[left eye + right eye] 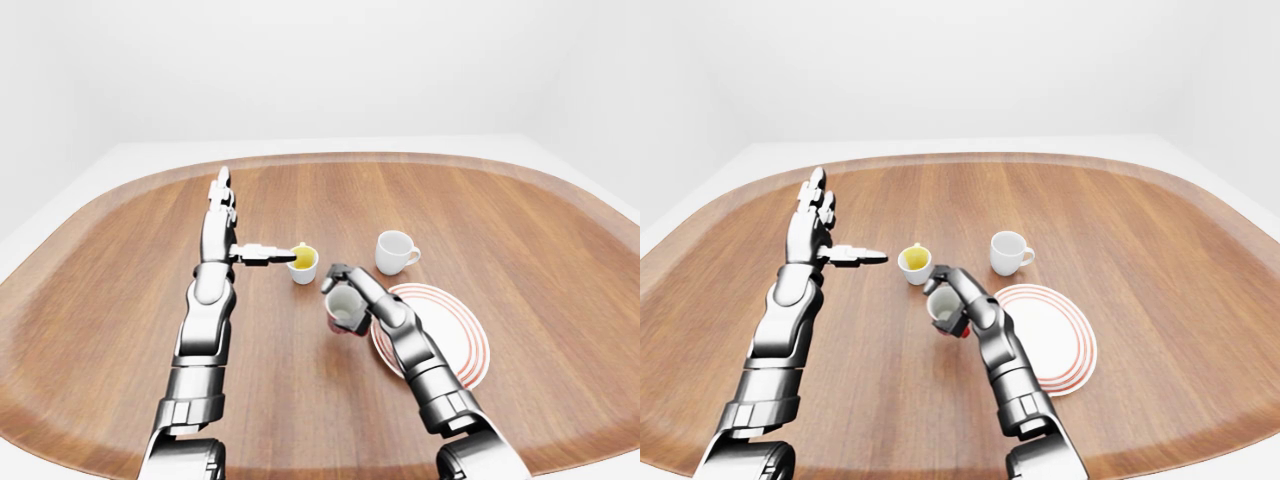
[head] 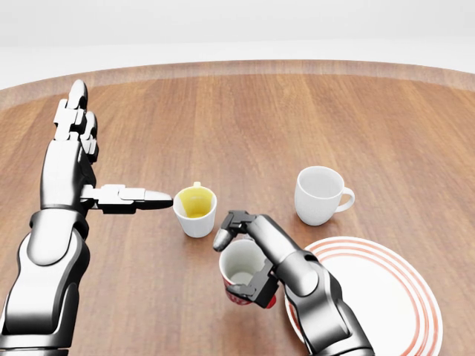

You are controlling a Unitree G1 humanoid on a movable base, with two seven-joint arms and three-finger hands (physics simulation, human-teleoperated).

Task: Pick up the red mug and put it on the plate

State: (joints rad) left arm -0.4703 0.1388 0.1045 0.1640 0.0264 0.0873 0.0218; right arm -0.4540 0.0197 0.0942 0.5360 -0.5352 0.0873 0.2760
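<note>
Holding the red ceramic mug with a white inside (image 2: 243, 277) in my right hand (image 2: 256, 256), I have my fingers closed round its wall, one finger over the rim at the view's left and the others low on its side. In the head view the mug is just beside the left edge of the round white plate with red rings (image 2: 386, 297), not yet over it. I cannot tell for sure if its bottom is clear of the wooden worktop (image 2: 312, 119).

The grip looks to me not very deep, so I think the mug may tilt or slip if I swing it sideways too quickly. If it is carried too low, its bottom may catch the plate's rim and push the plate. The small white cup with yellow inside (image 2: 196, 210) and the plain white mug with a handle (image 2: 320, 194) stand near, so a wide move could knock one of them.

My left hand (image 2: 111, 194) is apart from all this, open wide, with one finger pointing toward the yellow cup and not touching it.

The head view shows the fingers on the mug closely, but cuts the plate. The right-eye view shows the whole plate and both my arms.
</note>
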